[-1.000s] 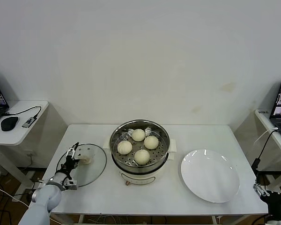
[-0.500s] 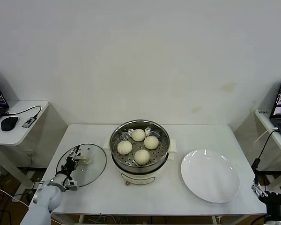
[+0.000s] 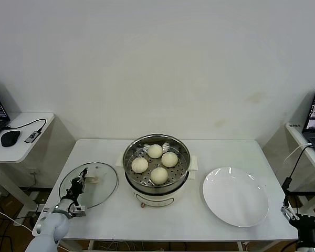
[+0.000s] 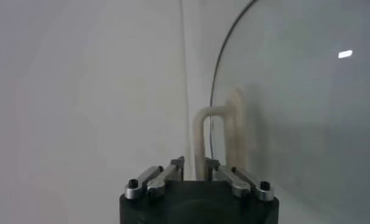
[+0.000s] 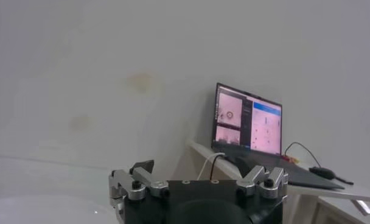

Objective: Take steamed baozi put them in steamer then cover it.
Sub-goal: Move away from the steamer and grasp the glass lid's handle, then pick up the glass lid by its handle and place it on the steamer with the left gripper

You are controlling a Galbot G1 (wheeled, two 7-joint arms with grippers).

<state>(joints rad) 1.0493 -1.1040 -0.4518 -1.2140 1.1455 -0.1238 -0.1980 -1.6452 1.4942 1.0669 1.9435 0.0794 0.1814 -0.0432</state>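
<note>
While you look down from the head view, you see a white tabletop (image 3: 121,220) with everything on it. On its right side lies a big flat white plate (image 3: 235,197). In the middle stands the steamer (image 3: 156,169), a shiny steel pot on a cream-white base. On the left side sits the cover (image 3: 89,185), a round glass lid.

Inside the steamer, on the tray with holes, sit the four steamed baozi (image 3: 158,175), close together.

Your left pincer (image 3: 80,181) is at the cover. Its two fingers are closed tight on the cover's cream-white handle (image 4: 203,143), which stands up between them in the left wrist view.

Your right pincer (image 3: 303,219) waits raised past the right corner of the tabletop, well apart from the plate. Its fingers are spread wide and it has nothing in them.
</note>
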